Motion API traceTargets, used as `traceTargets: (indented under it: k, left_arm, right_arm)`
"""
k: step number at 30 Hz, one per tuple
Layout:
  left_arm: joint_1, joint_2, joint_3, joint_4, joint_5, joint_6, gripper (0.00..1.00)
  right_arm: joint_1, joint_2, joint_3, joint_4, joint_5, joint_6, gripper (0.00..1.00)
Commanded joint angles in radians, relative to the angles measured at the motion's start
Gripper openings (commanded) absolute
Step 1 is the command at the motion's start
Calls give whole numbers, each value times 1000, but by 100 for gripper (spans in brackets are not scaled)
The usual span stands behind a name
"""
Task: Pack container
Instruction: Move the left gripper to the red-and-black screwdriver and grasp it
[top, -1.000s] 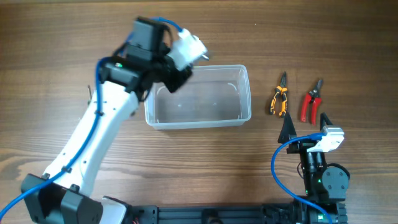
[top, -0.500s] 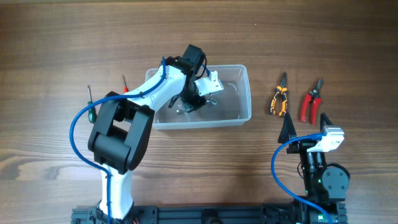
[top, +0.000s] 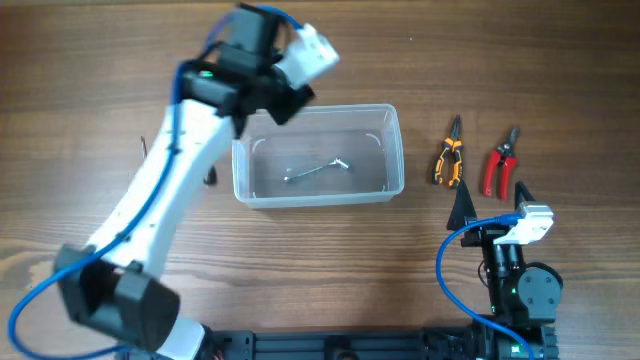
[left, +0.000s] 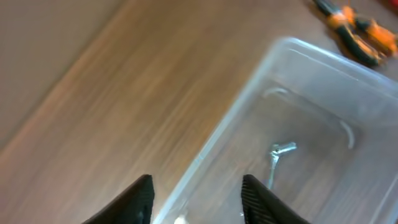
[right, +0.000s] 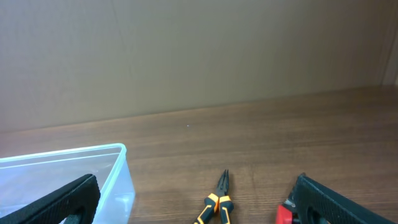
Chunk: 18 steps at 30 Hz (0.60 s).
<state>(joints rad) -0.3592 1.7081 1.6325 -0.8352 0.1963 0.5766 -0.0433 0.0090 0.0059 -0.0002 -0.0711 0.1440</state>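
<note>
The clear plastic container (top: 398, 150) sits mid-table with a small silver metal tool (top: 318, 168) lying on its floor. My left gripper (top: 288, 103) is open and empty, raised above the container's back-left corner. In the left wrist view the open jaws (left: 199, 190) straddle the container's rim (left: 230, 124), with the silver tool (left: 277, 158) beyond. Orange-handled pliers (top: 449, 158) and red-handled cutters (top: 500, 162) lie right of the container. My right gripper (top: 492, 200) is open and empty, just in front of them. In the right wrist view its open jaws (right: 196, 183) frame the pliers (right: 217, 202).
Left of the container, a small dark object (top: 210, 178) and a thin dark tool (top: 143, 146) show, partly hidden by the left arm. The right wrist view shows the container's corner (right: 118, 174) at left, the red cutters (right: 285, 214) at right, and a wall behind.
The left arm reached down into the empty container, left the silver tool there, and rose back up to the back left. The right arm has not moved.
</note>
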Motion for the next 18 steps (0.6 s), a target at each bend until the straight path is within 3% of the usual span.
traceTargets:
  k: [1,5,7,9,10,12,13,14,15,16,18]
  left_arm:
    - [203,-22,1,-101,-139,-274,35]
    - [430,25,1,-224,-137,-542,35]
    - [508,58,1,-254,-54,-568,43]
    - [536,95,1,-278,42,-556,20]
    - [536,119,-2,-289,43,-556,19]
    - [527,151,-25,-286,43,-556,20]
    - [520,175,-50,-282,43,-556,30]
    - [513,190,-64,-280,43,-559,49]
    - [509,204,-73,-280,43,-559,55]
    - [504,217,-82,-279,43,-559,43]
    - [489,262,-95,-274,43,-570,43]
  right_arm:
    - [-5,-6,-1,3,-5,-10,100]
    - [-5,-6,-1,3,-5,-11,100]
    - [-5,-6,-1,3,-5,-10,100]
    - [-5,-6,-1,3,-5,-10,100]
    - [-5,-6,-1,3,-5,-10,100]
    - [-5,-6,-1,3,-5,-10,100]
    - [-5,-6,-1,3,-5,-10,100]
    - [-5,-6,-1,3,-5,-10,100]
    - [-5,-6,-1,3,-5,-10,100]
    - [-5,-6,-1,3,-5,-10,100]
    - [-5,-6,-1,3,-5,-10,100]
